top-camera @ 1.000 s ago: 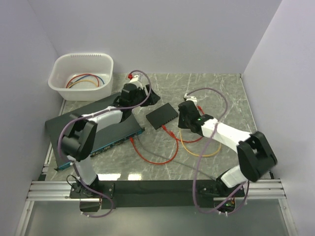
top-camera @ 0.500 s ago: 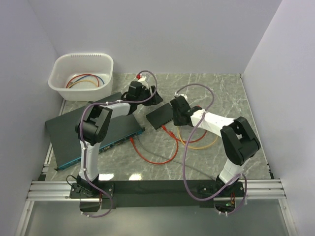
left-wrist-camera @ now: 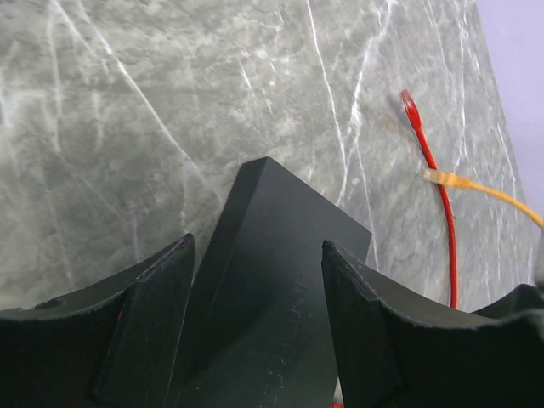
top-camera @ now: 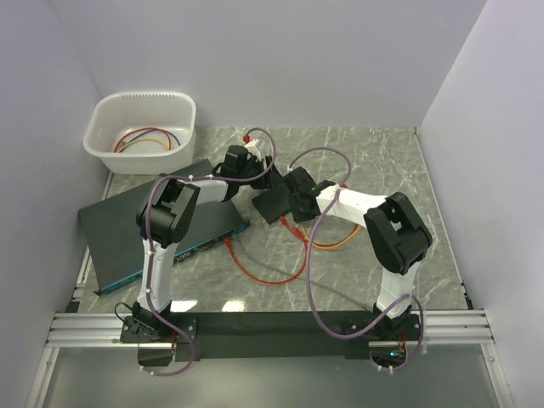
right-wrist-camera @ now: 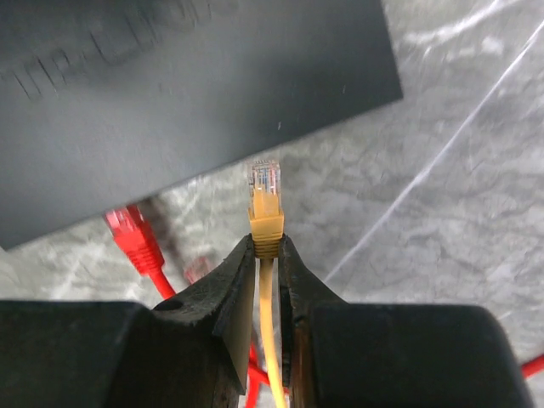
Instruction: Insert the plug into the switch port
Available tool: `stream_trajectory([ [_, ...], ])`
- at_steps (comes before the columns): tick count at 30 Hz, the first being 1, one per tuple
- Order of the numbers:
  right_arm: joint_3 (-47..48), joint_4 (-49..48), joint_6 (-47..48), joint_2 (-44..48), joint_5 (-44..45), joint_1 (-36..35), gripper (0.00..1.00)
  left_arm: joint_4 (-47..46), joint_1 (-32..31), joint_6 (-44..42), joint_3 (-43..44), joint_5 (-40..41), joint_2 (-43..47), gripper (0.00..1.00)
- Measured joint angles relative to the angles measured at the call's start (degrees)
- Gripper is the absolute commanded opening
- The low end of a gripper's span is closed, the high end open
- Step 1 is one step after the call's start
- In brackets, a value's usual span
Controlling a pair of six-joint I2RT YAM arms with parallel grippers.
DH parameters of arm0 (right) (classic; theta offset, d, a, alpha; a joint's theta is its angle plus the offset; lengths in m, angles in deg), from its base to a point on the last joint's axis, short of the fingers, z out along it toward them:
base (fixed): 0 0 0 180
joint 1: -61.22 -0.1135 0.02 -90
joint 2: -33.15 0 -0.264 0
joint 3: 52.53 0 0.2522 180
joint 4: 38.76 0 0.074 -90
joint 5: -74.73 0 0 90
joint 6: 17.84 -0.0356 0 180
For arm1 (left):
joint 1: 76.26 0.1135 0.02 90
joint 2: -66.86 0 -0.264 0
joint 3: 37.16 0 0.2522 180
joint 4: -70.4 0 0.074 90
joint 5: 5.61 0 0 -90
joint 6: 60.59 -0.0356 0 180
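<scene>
The black switch [top-camera: 127, 225] lies at the left, its teal-blue front face [top-camera: 197, 246] toward the table's middle; single ports are too small to tell. The thin red cable [top-camera: 272, 274] has one red plug [top-camera: 228, 241] lying just before that face and another [top-camera: 285, 223] by the small black box [top-camera: 274, 202]. My right gripper [top-camera: 295, 194] is shut on the orange-yellow plug [right-wrist-camera: 265, 204], not a red one; a red plug [right-wrist-camera: 129, 231] lies left of its fingertips [right-wrist-camera: 266, 246]. My left gripper [left-wrist-camera: 255, 246] is open and empty over the black box [left-wrist-camera: 280, 280].
A white bin [top-camera: 140, 132] with coiled cables stands at the back left. The orange-yellow cable [top-camera: 336, 244] loops under the right arm. A grey cable [top-camera: 280, 276] crosses the middle. A red plug [left-wrist-camera: 410, 106] and an orange-yellow plug [left-wrist-camera: 435, 176] lie beyond the box.
My right gripper has moved left to the small black box's right edge. My left gripper has moved right, over the box's far corner. The orange-yellow cable has moved left with my right gripper; the red cables and the switch lie as before.
</scene>
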Motion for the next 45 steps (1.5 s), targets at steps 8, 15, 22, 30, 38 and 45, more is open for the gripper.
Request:
stream_trajectory([
  [8,0.6,2.6,1.4,-0.1,-3.0,0.0,0.0,0.2,-0.5,-1.4,0.6,-1.0,-0.2,0.66],
  [15,1.8,3.3,1.6,-1.0,-4.6,0.0,0.0,1.3,-1.2,-2.9,2.0,-1.1,-0.8,0.65],
  [22,4.7,4.8,1.6,-3.7,-5.3,0.0,0.0,2.3,-2.1,-5.1,2.3,-0.6,-0.8,0.64],
  [30,7.0,7.4,1.7,-5.0,-5.5,0.0,0.0,3.1,-2.2,-6.5,3.2,-0.5,-1.9,0.63],
  [38,9.2,9.0,1.9,-6.4,-5.9,0.0,0.0,4.1,-2.3,-7.5,7.0,-1.3,-5.3,0.63],
  [45,11.6,11.5,2.7,-7.7,-6.4,0.0,0.0,4.3,-2.2,-7.8,7.1,-1.5,-5.4,0.58],
])
